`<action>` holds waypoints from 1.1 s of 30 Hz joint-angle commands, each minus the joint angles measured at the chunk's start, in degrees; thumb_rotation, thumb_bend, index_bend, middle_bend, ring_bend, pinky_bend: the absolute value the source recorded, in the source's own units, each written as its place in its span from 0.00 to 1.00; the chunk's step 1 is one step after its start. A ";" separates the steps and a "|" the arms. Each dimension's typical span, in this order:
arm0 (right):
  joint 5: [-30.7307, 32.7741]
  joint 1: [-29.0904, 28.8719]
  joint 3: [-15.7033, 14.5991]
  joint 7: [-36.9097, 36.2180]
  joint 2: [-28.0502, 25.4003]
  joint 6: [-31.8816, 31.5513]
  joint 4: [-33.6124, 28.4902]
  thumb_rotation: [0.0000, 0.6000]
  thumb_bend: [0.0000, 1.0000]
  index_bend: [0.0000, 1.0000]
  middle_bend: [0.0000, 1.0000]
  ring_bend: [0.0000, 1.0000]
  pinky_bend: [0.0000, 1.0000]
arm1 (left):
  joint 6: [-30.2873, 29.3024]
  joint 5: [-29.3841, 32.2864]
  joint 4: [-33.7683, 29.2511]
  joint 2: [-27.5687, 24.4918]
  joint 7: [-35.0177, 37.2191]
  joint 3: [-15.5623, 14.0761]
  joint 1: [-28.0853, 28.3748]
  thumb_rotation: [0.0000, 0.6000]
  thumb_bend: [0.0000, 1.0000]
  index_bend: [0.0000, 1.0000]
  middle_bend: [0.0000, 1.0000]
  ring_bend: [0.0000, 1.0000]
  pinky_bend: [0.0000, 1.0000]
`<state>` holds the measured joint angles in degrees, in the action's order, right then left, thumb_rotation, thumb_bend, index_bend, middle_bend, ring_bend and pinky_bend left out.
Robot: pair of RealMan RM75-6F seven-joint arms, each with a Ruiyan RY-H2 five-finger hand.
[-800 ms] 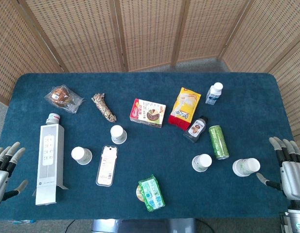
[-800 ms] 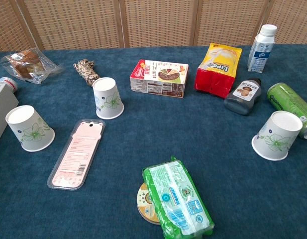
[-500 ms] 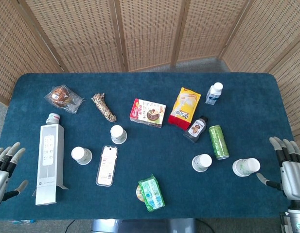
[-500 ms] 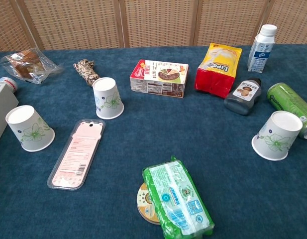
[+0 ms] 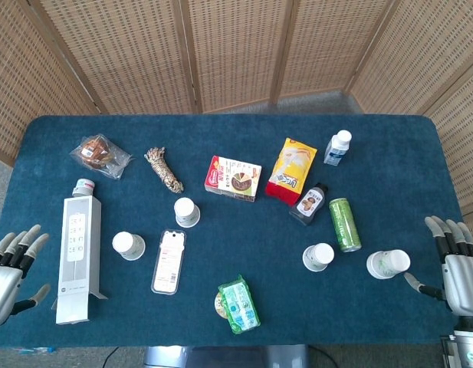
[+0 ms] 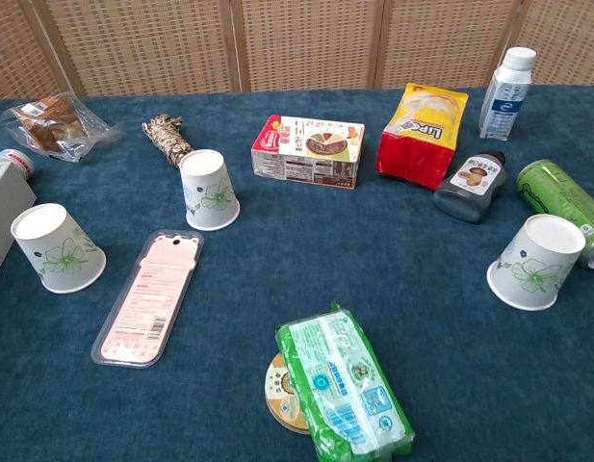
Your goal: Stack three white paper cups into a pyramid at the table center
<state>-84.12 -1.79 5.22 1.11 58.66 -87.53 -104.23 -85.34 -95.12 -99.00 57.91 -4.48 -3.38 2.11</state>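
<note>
Several white paper cups with green flower prints stand apart on the blue table. One cup (image 5: pixel 187 212) (image 6: pixel 209 190) is left of centre, another cup (image 5: pixel 129 245) (image 6: pixel 56 247) sits further left, and a third cup (image 5: pixel 319 257) (image 6: pixel 537 261) is to the right, beside the green can. A further cup (image 5: pixel 388 264) sits near the right edge, close to the thumb of my right hand (image 5: pixel 454 267). That hand is open with its fingers spread, touching nothing. My left hand (image 5: pixel 11 263) hangs open off the table's left front corner. Neither hand shows in the chest view.
A snack box (image 5: pixel 233 178), yellow bag (image 5: pixel 292 170), dark bottle (image 5: pixel 309 204), green can (image 5: pixel 344 224) and white bottle (image 5: pixel 337 147) fill the back right. A tall white box (image 5: pixel 77 257), pink blister pack (image 5: pixel 169 261), green packet (image 5: pixel 238 304), rope bundle (image 5: pixel 165 169) and bagged pastry (image 5: pixel 99 153) lie left and front.
My left hand has barely moved. The right hand and all cups have stayed put.
</note>
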 commanded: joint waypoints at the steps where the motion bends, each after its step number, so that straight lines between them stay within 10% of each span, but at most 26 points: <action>1: 0.03 0.02 0.03 -0.22 -0.07 -0.02 -0.05 1.00 0.08 0.00 0.00 0.00 0.00 | 3.95 1.39 -0.82 0.32 -0.09 0.62 2.41 1.00 0.31 0.00 0.00 0.00 0.00; 19: 0.23 0.05 0.27 -1.48 -0.57 -0.03 -0.14 1.00 0.08 0.00 0.00 0.00 0.00 | 21.37 15.48 -9.06 5.09 -19.15 7.08 15.83 1.00 0.29 0.00 0.00 0.00 0.00; 33: 0.61 -0.08 0.48 -2.90 -0.90 0.36 0.20 1.00 0.08 0.00 0.00 0.00 0.00 | 23.19 31.15 -9.07 14.23 -39.52 7.97 22.56 1.00 0.29 0.00 0.00 0.00 0.00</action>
<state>-83.51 -1.87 5.70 -1.79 57.76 -87.18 -104.03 -62.10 -65.47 -108.16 70.80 -42.32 4.52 23.53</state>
